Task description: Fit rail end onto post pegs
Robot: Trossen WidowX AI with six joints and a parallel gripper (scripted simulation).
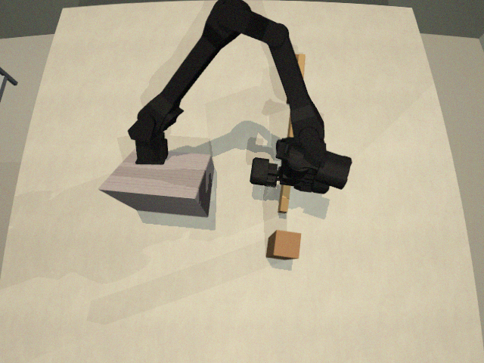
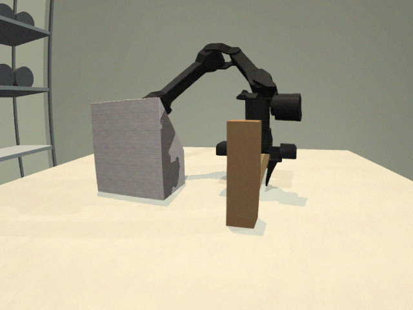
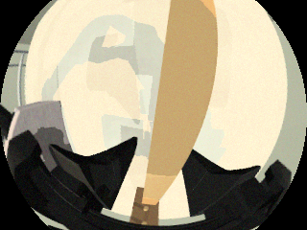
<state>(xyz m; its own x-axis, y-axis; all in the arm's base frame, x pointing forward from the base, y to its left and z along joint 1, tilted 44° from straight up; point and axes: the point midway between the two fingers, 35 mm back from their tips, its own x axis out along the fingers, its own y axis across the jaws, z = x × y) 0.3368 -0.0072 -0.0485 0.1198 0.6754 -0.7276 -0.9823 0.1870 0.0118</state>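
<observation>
The long wooden rail (image 1: pixel 283 203) (image 2: pixel 264 163) (image 3: pixel 187 86) runs under the arm, its near end low by the table behind the post. The brown post (image 1: pixel 286 244) (image 2: pixel 243 173) (image 3: pixel 137 211) stands upright, apart from the rail end. Small pegs show on its face in the wrist view. My gripper (image 1: pixel 285 183) (image 3: pixel 164 145) points down over the near part of the rail, partly open. The fingers are on either side of the rail, with a gap at the left finger and the right finger close to it. The arm hides the footboard block and bracket; the rail's holes are not visible.
A large grey block (image 1: pixel 156 179) (image 2: pixel 128 150) (image 3: pixel 40 117) with a sloping side carries the arm's base, left of the rail and post. The arm arches over the table from it. A shelf rack (image 2: pixel 24 88) stands at the far left beyond the table.
</observation>
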